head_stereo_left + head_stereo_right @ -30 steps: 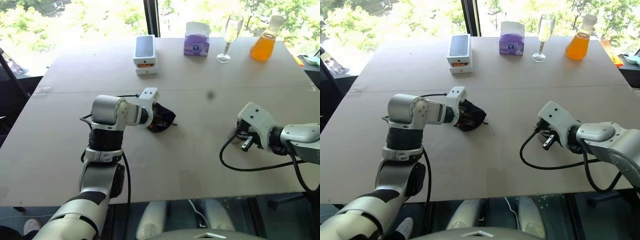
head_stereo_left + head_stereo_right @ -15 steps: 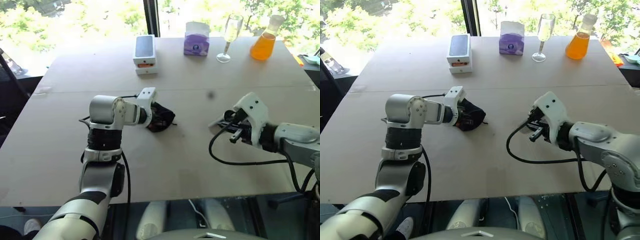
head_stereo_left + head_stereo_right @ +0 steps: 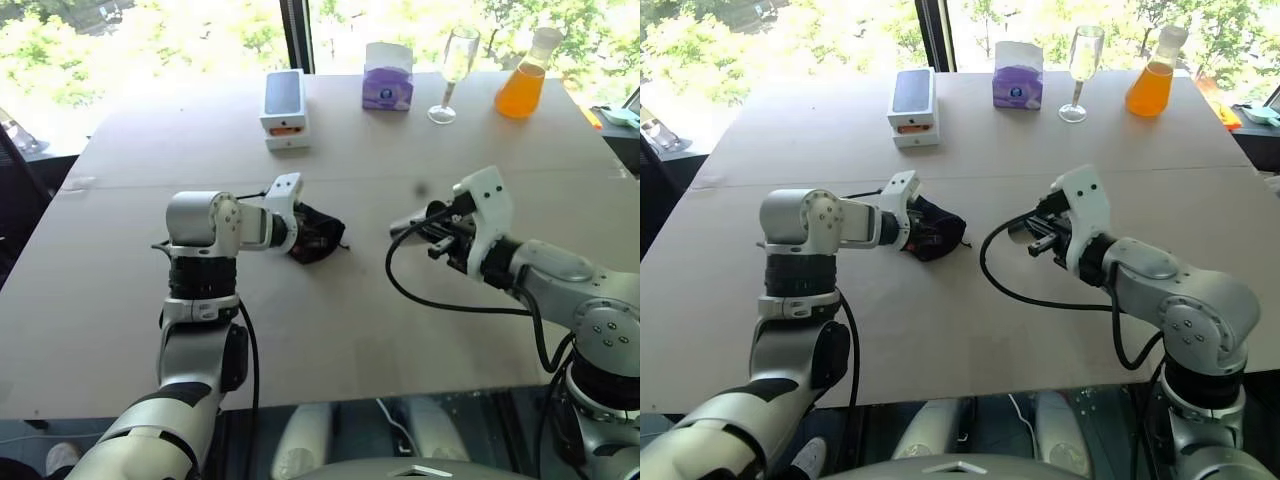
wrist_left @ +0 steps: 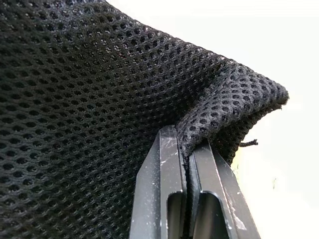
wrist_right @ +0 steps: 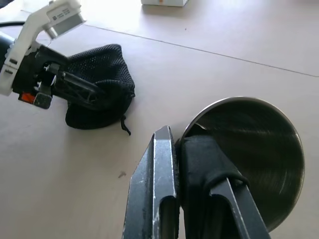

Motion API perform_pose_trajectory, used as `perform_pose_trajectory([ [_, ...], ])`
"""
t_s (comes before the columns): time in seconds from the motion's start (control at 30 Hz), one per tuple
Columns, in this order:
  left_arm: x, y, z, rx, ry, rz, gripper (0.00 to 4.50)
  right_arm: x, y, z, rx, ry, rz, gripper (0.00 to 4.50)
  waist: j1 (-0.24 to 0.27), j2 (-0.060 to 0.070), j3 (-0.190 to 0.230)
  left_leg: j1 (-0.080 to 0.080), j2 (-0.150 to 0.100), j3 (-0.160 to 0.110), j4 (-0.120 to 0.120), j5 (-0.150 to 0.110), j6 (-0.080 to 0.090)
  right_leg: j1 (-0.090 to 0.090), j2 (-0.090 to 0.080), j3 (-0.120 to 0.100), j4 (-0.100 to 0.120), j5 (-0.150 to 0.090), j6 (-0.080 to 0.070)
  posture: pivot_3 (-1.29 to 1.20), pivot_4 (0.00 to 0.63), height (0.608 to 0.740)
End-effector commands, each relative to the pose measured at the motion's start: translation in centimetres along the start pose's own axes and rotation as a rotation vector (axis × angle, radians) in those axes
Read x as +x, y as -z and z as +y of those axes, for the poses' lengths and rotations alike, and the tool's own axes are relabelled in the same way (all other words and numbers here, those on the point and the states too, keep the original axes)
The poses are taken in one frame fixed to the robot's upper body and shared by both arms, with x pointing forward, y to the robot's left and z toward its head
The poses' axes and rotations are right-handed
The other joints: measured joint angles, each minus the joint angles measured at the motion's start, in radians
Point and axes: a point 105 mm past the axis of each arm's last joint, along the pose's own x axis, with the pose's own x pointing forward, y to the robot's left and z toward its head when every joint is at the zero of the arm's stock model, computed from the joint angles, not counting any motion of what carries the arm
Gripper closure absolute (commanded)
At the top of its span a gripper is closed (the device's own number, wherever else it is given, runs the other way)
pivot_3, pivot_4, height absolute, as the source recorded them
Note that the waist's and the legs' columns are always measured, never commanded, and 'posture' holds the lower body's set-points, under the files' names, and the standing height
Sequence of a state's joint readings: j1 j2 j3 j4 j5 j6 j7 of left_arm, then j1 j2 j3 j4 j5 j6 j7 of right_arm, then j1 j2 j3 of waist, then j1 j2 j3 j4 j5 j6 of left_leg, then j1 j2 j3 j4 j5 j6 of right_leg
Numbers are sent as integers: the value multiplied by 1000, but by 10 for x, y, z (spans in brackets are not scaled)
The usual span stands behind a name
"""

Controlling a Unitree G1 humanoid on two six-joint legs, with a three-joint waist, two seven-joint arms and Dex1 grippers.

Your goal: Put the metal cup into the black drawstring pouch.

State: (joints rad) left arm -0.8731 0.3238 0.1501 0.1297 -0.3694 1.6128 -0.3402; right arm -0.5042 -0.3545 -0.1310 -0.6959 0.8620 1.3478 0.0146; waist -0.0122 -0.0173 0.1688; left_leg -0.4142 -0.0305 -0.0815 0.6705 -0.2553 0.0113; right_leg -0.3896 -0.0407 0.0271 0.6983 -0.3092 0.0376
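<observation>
with our left tool pinching the rim of the black drawstring pouch on the table and our right tool clamped on the metal cup wall nearby, we should lift the pouch mouth open before sliding the cup in.

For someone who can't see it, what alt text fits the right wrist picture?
The robot's right hand pinches the rim of a shiny silver steel cup above a tan table. Beyond, its left hand grips a small black mesh drawstring pouch.
</observation>
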Motion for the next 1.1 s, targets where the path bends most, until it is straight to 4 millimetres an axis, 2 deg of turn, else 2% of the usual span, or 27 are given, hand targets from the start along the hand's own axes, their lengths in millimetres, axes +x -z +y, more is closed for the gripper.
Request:
perform_pose_trajectory([
  [0.03,-5,-8,-3,6,7,-25,4500,1,-13,3,-21,6,-60,4429,0,0,0,0,0,0,0,0,0,0,0,0,0,0,0,0,150,740],
  [0.6,-6,-10,-2,-49,53,-27,4500,10,-10,2,-6,27,-107,4429,-2,0,0,-1,0,3,0,0,0,-3,0,1,2,0,0,0,150,740],
  [1.1,-10,-13,10,-171,85,-29,4500,20,-8,1,78,49,-179,4429,-5,0,0,-1,0,5,-1,0,-1,-7,1,3,5,0,0,0,150,740],
])
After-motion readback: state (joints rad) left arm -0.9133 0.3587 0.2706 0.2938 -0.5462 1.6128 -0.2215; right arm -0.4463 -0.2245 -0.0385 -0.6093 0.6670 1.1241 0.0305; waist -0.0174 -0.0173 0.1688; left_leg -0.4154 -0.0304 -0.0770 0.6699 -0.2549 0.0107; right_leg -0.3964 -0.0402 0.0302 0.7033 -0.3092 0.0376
